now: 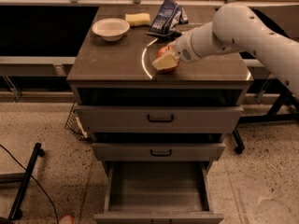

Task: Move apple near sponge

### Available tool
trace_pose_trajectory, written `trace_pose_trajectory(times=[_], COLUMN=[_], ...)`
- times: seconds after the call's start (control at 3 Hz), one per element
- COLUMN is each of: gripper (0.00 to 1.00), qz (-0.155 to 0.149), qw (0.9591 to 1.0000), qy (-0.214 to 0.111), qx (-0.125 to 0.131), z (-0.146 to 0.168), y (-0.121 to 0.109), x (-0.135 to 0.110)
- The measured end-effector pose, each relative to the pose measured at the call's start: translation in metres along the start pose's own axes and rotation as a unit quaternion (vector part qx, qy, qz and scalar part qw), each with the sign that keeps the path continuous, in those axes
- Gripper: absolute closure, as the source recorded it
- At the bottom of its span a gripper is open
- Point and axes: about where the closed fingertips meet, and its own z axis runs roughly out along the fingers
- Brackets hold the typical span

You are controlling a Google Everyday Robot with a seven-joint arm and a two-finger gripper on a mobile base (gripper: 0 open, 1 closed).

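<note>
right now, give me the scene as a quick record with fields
claw: at the apple, front of the cabinet top, right of middle
apple: near the front edge, partly hidden by the claw
sponge: back of the top, between bowl and bag
bowl: white, back left
bag: back, just right of the sponge
cabinet: bottom drawer open, two above it shut
apple to sponge: well apart, move not yet done

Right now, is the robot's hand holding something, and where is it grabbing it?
The gripper sits against the near side of the apple on the cabinet top, but whether it truly grips it cannot be told.
</note>
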Motion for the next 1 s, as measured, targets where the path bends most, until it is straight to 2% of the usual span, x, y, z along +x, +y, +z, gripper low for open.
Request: trace_pose_trajectory(times=[0.33, 0.67, 1.0], gripper=[0.84, 1.0, 1.0], qz=[0.0, 0.0, 0.0], qw=[1.0, 1.0, 1.0], qy=[0.0, 0.001, 0.001], qx=[-0.002, -0.004, -0.004], z=[0.0021, 0.0044, 0.0045], y=[0.0014, 0.0029, 0.003], x=[0.0, -0.0001, -0.0001])
